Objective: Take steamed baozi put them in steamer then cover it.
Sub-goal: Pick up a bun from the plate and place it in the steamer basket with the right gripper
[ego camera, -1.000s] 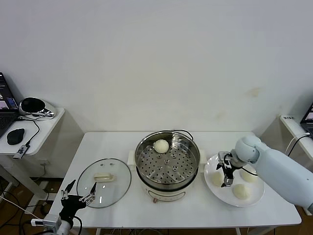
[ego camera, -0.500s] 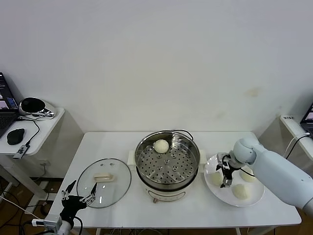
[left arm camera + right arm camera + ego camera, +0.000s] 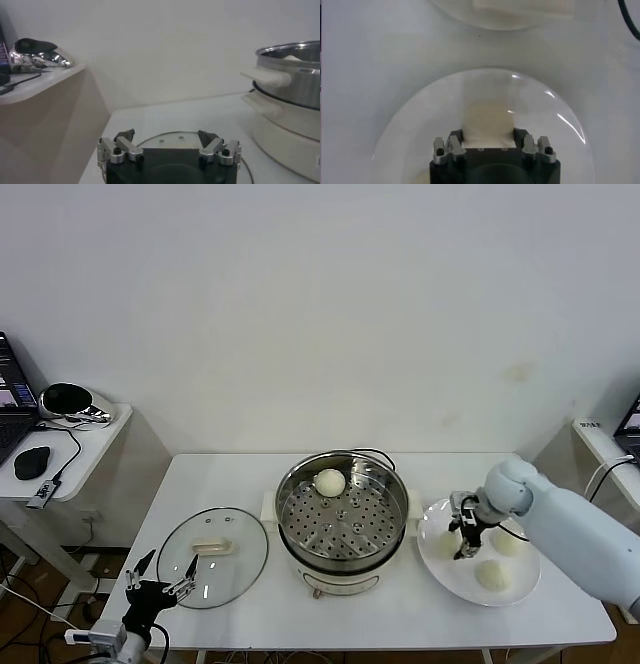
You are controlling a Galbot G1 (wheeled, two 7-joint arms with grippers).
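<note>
One baozi (image 3: 330, 481) lies in the steamer (image 3: 385, 529) at the table's centre, at the far side of its perforated tray. Three more are on the white plate (image 3: 450, 579) to the right. My right gripper (image 3: 463, 544) is down over the plate's left bun (image 3: 446, 542), which sits on the plate. In the right wrist view the fingers press both sides of this bun (image 3: 487, 120). The other two buns (image 3: 492, 575) (image 3: 510, 542) lie free. The glass cover (image 3: 212, 556) lies flat left of the steamer. My left gripper (image 3: 160, 576) is open and parked low at the table's front left corner.
A side table (image 3: 90, 454) at the far left holds a mouse, cables and a shiny object. The left wrist view shows the cover's rim (image 3: 165, 137) just ahead and the steamer's wall and handle (image 3: 295, 75) beyond.
My right gripper has shifted slightly over the plate's left bun and its fingers now sit against the bun. The left arm has not moved.
</note>
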